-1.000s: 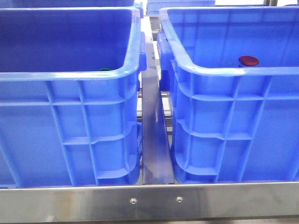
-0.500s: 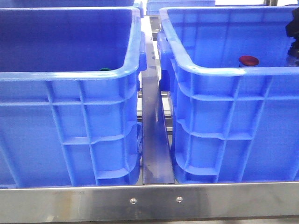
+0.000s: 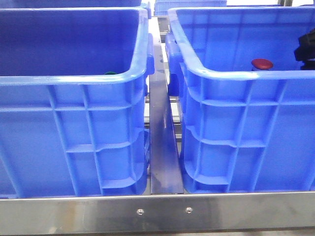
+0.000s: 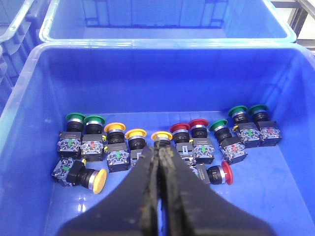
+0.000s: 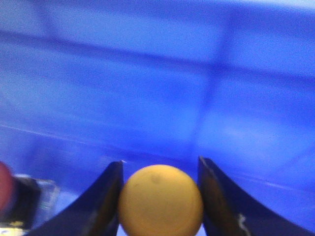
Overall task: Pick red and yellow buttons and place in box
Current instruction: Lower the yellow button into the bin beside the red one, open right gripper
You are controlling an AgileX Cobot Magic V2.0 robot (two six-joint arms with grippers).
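In the right crate [image 3: 231, 73], red button [image 3: 262, 63], right gripper [image 5: 160, 196] clamping yellow button [image 5: 160, 200].

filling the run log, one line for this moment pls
left gripper: shut, empty, over buttons | right gripper: shut on yellow button in right crate

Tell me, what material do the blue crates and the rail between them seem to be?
Blue crates: probably moulded plastic, given the ribbed walls, rounded rim and soft sheen. Rail: seemingly bare metal, grey, with streaky reflections like brushed steel or aluminium.
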